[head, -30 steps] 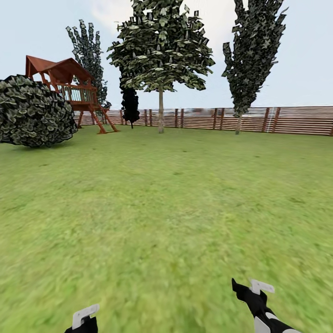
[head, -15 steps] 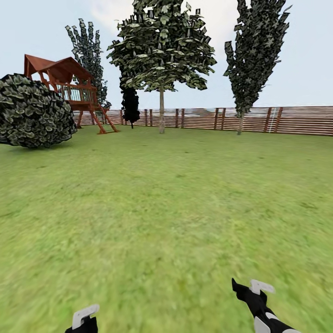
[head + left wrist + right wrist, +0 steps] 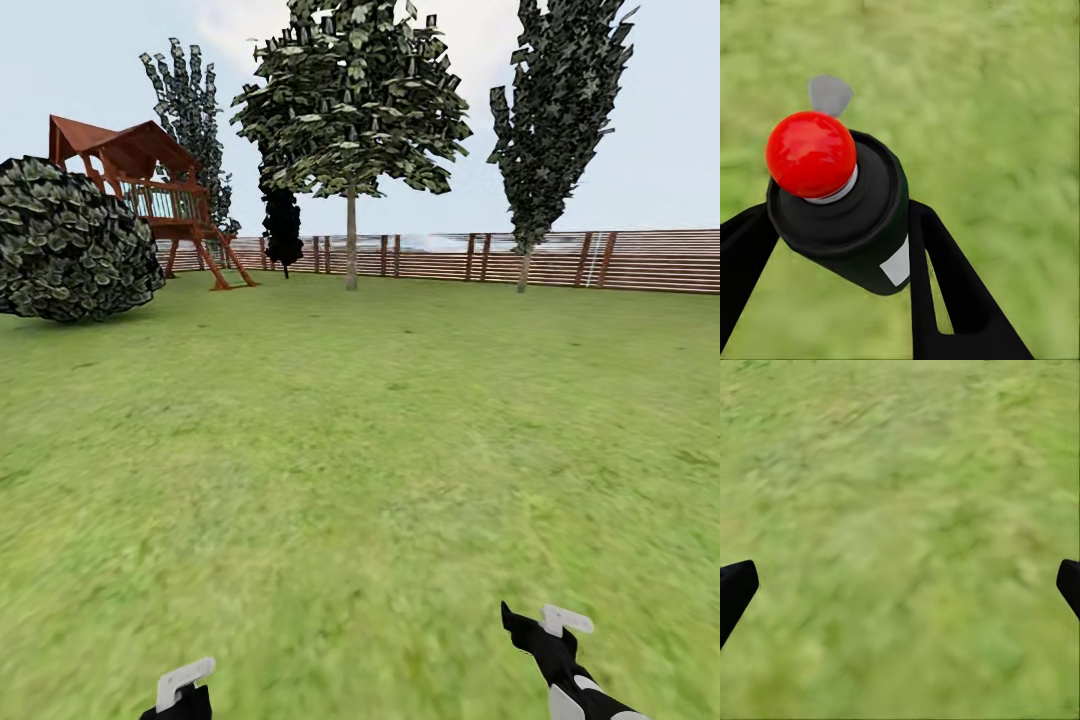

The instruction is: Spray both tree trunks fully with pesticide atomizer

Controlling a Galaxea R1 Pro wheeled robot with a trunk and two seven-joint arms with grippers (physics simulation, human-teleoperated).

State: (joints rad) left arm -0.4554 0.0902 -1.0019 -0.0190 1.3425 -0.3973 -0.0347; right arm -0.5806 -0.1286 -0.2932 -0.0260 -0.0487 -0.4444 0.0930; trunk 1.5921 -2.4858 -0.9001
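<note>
Ahead, open lawn to fence; left end effector clamps atomizer; right end effector spread, empty.

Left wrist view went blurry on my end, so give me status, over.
Left hand shut on the dark red-tipped pesticide atomizer. Right hand open, over green grass. Broad-crowned tree ahead by the wooden slat fence, open lawn between.

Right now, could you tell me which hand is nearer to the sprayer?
Left. The left hand grips the sprayer between its fingers; the right hand is open over bare grass.
</note>
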